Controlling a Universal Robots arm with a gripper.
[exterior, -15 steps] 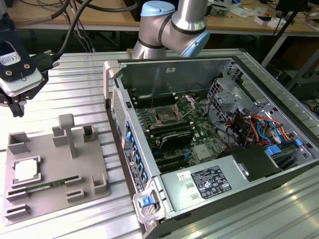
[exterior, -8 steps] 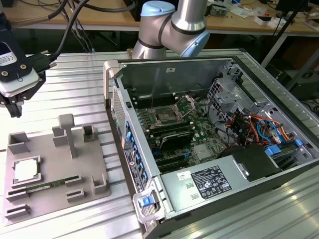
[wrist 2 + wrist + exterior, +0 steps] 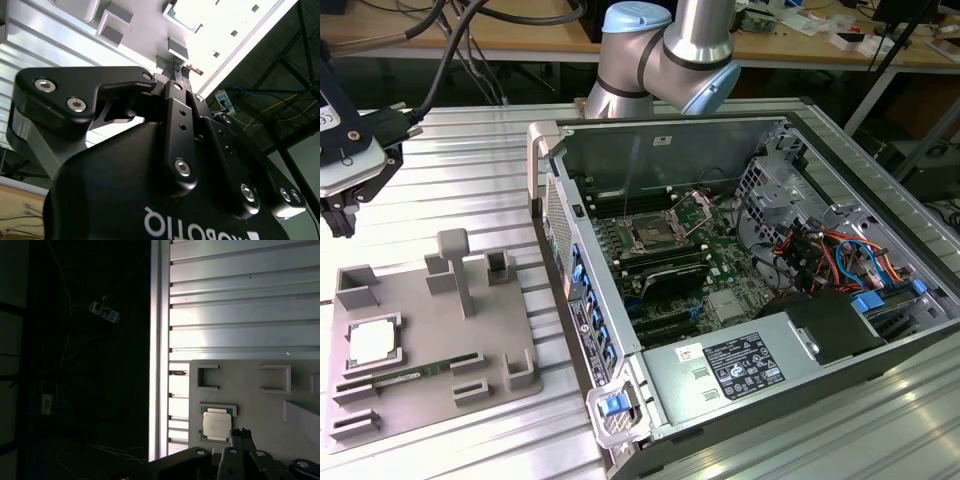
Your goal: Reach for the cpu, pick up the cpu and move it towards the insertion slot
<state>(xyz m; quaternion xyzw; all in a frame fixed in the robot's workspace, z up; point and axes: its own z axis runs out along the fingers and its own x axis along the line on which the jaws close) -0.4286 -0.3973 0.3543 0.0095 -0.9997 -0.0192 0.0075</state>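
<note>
Broadly, you are at the very start of the job, with nothing lifted.

- Your ribbed aluminium table (image 3: 450,150) carries everything: the open grey computer case (image 3: 660,120) on the exterior view's right, and the parts plate on its left.
- Inside that case you can see the insertion slot (image 3: 650,237), a square metal-framed socket with a dark centre. It is uncovered and has nothing seated in it.
- Your flat grey fixture plate (image 3: 420,320) has raised blocks and pockets, and a long green memory stick (image 3: 410,376) lies along its near side.
- Your black two-fingered gripper (image 3: 181,68) hangs over the table at the exterior view's left edge, above the plate and apart from it. Its pads look pressed together with nothing between them.
- Your cpu (image 3: 216,424), the small silvery square chip with a pale rim, lies flat in its pocket on the plate, well apart from the socket and untouched.
- By my reading the reach is only partly made, and the grasp and the carry to the socket are not yet done.
</note>
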